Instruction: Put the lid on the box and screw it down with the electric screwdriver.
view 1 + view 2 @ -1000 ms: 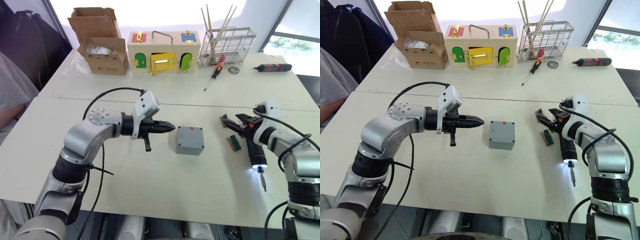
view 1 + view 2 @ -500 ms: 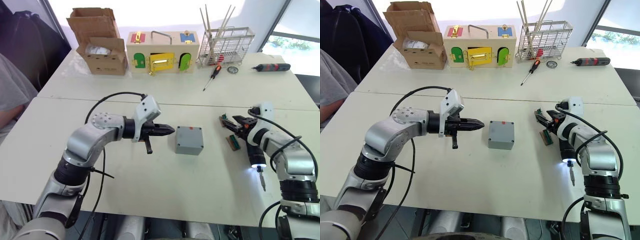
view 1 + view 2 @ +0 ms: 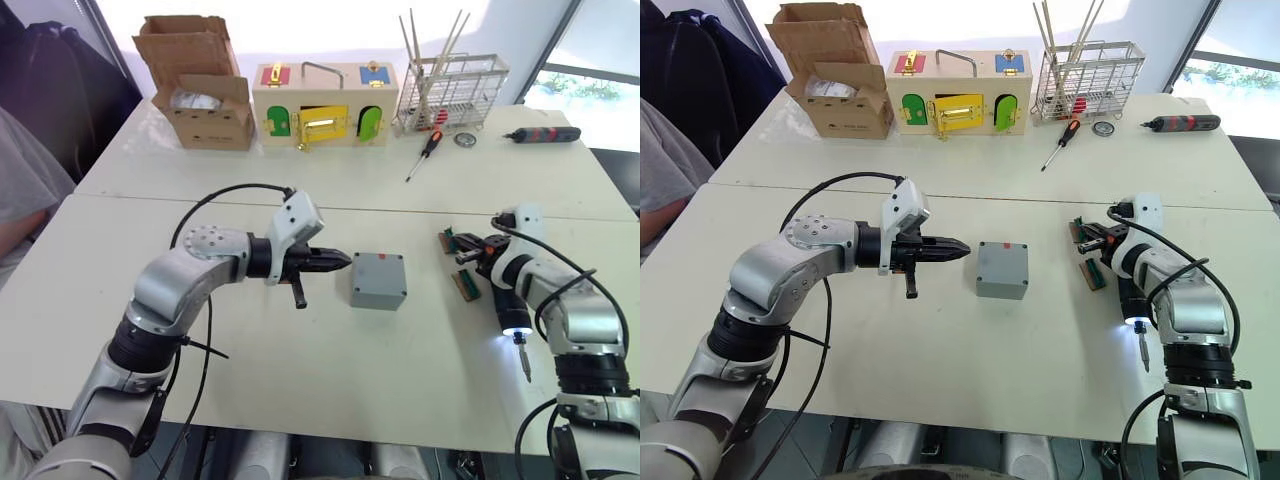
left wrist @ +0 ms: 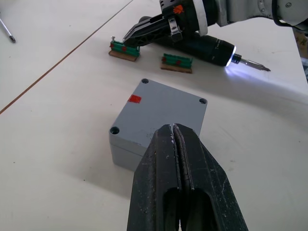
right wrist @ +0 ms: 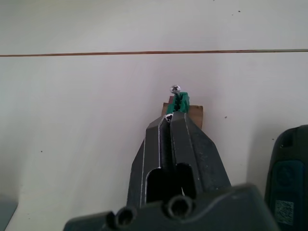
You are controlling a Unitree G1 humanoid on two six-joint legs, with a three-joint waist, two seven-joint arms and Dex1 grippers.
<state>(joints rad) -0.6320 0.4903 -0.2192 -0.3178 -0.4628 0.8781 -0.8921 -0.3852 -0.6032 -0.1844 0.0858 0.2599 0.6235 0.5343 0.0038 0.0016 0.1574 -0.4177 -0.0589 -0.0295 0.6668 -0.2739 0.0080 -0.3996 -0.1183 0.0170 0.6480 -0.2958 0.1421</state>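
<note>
The grey box (image 3: 378,280) stands mid-table. The flat grey lid (image 4: 163,108) rests on top of it, with screw holes at its corners and a small red mark. My left gripper (image 3: 345,260) is shut and empty, and its tips point at the box's left side from just short of it. The electric screwdriver (image 3: 507,298) lies on the table at the right with its light on and its bit (image 3: 525,362) toward the front edge. My right gripper (image 5: 169,115) is shut just beside the tool, and its tips touch a green terminal block (image 5: 179,102).
Two green terminal blocks (image 3: 447,240) (image 3: 466,285) lie left of the screwdriver. Along the back stand a cardboard box (image 3: 205,110), a wooden box with coloured doors (image 3: 325,105) and a wire rack (image 3: 452,90). A hand screwdriver (image 3: 428,152) and a dark driver (image 3: 543,134) lie nearby. A person (image 3: 30,185) sits at the left.
My right gripper has edged toward the far green terminal block. The left arm, the box and the screwdriver have stayed put.
</note>
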